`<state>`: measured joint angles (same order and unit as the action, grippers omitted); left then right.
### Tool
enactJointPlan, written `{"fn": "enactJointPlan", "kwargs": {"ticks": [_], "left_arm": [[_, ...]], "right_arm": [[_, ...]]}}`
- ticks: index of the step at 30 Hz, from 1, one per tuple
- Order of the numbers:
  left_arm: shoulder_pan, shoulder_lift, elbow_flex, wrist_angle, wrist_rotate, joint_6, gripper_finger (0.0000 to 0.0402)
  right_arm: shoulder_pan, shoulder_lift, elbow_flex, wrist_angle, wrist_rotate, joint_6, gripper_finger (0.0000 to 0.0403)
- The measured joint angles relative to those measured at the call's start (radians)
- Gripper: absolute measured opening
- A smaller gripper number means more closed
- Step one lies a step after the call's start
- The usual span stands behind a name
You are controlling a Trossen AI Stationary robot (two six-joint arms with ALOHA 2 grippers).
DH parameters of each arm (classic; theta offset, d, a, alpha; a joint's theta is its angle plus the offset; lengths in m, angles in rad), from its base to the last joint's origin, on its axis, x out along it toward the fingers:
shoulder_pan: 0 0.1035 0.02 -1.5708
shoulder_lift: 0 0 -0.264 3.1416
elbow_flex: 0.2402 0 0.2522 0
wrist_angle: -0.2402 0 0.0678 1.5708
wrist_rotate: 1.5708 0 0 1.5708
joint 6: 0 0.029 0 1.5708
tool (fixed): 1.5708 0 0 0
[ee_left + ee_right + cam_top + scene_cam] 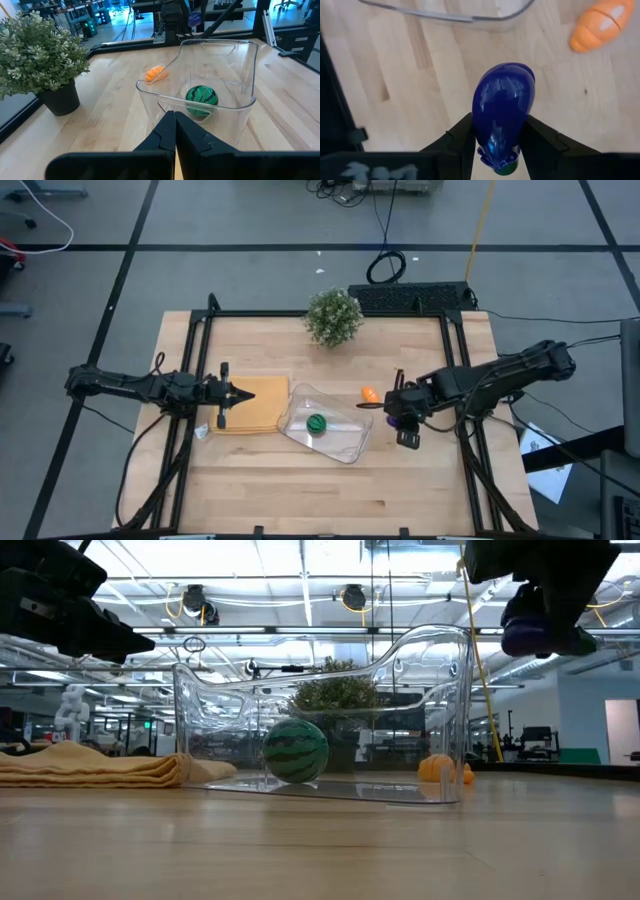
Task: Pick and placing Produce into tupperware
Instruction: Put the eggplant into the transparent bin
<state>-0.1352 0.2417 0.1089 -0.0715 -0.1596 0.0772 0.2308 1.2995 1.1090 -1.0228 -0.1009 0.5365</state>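
Note:
The clear tupperware [345, 442] stands mid-table with the round green produce piece [316, 422] resting on its floor. The orange piece [369, 394] lies on the wood just outside the tupperware's far right corner. To the right of the tupperware, my right gripper [403, 420] is raised above the table and shut on the purple piece [502, 100]. My left gripper [240, 393] hangs shut above the tan mat [255, 410], pointing at the tupperware [220, 65]. My right gripper pinches the purple piece between its two fingers [461, 140] at the sides of its stem end [492, 142]. The fingers point steeply down from above and lie along the piece. Its rounded end [507, 82] sticks out past the fingertips, clear of the table.
A bushy potted plant [333, 316] stands near the far edge. To its right, a dark speckled panel [410, 297] lies just beyond that edge. The folded tan mat lies against the tupperware's left side. Bare wood stretches along the near side.

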Motion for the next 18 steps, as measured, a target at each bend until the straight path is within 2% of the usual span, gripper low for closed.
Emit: {"fn": "enactJointPlan", "kwargs": {"ticks": [8, 18], "left_arm": [[0.0, 0.0, 0.0, 0.0, 0.0, 0.0, 0.0003], [0.0, 0.0, 0.0, -0.002, 0.0, 0.0, 0.0003]], "right_arm": [[-0.024, 0.092, 0.093, -0.089, 0.0, -0.061, 0.0123], [-0.055, 0.106, 0.186, -0.13, 0.026, -0.112, 0.0123]]}}
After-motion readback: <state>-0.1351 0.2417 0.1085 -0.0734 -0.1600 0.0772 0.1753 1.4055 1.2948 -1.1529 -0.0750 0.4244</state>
